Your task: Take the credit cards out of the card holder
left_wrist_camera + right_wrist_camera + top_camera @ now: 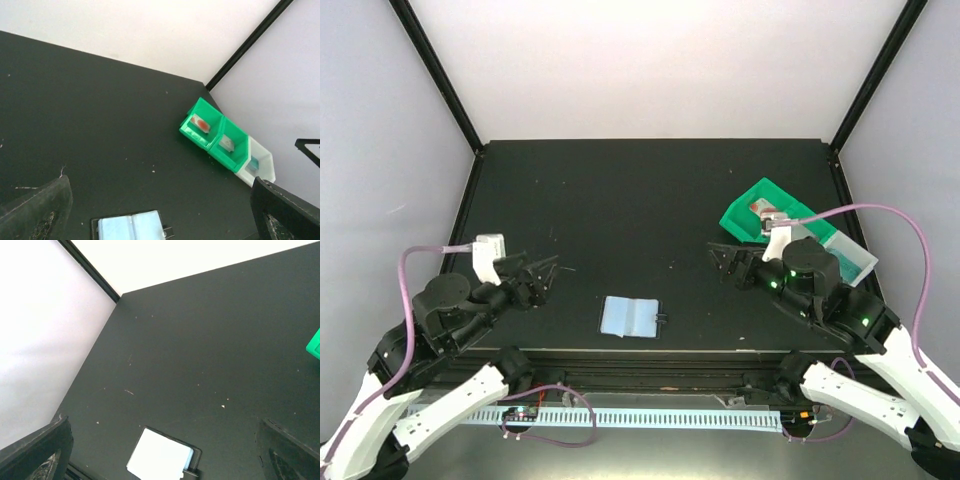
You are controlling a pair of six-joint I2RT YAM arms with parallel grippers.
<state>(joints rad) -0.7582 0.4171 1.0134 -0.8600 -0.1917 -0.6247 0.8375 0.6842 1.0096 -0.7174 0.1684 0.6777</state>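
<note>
The card holder (631, 316) lies open near the table's front edge, its pale blue-grey inner side up; it also shows in the left wrist view (131, 226) and the right wrist view (161, 456). Three credit cards stand in a tray: white with red marks (201, 124), pale grey (226, 143), teal (253, 164). My left gripper (542, 275) is open and empty, left of the holder. My right gripper (723, 264) is open and empty, to the holder's right and a little behind it. Both hover above the table.
The green-and-clear compartment tray (740, 215) sits at the back right, partly hidden by my right wrist in the top view; its green wall shows in the left wrist view (192, 131). Black frame posts stand at the table's back corners.
</note>
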